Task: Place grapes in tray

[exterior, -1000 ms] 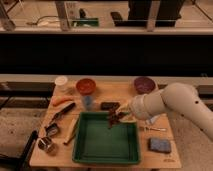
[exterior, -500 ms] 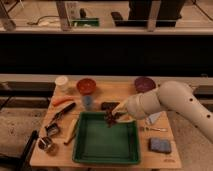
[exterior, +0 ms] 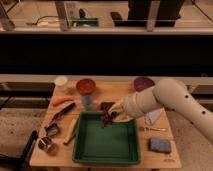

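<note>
The grapes (exterior: 105, 120) are a small dark reddish bunch hanging at the tip of my gripper (exterior: 110, 116). The gripper reaches in from the right on a pale arm and is opening to let go of the grapes. They are just over the far rim of the large deep-green tray (exterior: 102, 145), near the middle of that rim. The inside of the tray shows nothing else in it.
On the wooden table are a black block (exterior: 106, 105) and a blue cup (exterior: 88, 102) behind the tray. A red bowl (exterior: 85, 86), a white cup (exterior: 61, 81) and a purple bowl (exterior: 143, 82) stand at the back. A carrot (exterior: 61, 100) and metal cups (exterior: 48, 137) lie at the left. A blue sponge (exterior: 160, 145) and a fork (exterior: 152, 129) lie at the right.
The gripper with the grapes has moved a little to the left, over the tray's far rim.
</note>
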Motion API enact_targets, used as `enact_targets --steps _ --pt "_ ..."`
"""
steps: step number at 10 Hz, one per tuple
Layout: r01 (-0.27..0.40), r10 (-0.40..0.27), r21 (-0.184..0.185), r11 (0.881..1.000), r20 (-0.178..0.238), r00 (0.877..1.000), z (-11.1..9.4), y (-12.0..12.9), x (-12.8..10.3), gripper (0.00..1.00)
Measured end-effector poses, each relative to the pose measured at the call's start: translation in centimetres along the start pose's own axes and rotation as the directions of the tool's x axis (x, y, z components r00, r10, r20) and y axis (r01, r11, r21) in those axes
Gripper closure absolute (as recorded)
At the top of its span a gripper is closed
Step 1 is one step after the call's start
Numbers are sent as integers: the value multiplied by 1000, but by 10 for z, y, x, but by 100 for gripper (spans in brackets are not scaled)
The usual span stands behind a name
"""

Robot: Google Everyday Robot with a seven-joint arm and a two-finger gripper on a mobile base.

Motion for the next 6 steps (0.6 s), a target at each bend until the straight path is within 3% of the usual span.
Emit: enact_targets --steps 5,6 --pt "10 -11 28 1000 43 999 -3 -9 -10 20" --pt "6 -9 60 998 50 999 -6 -11 -11 20"
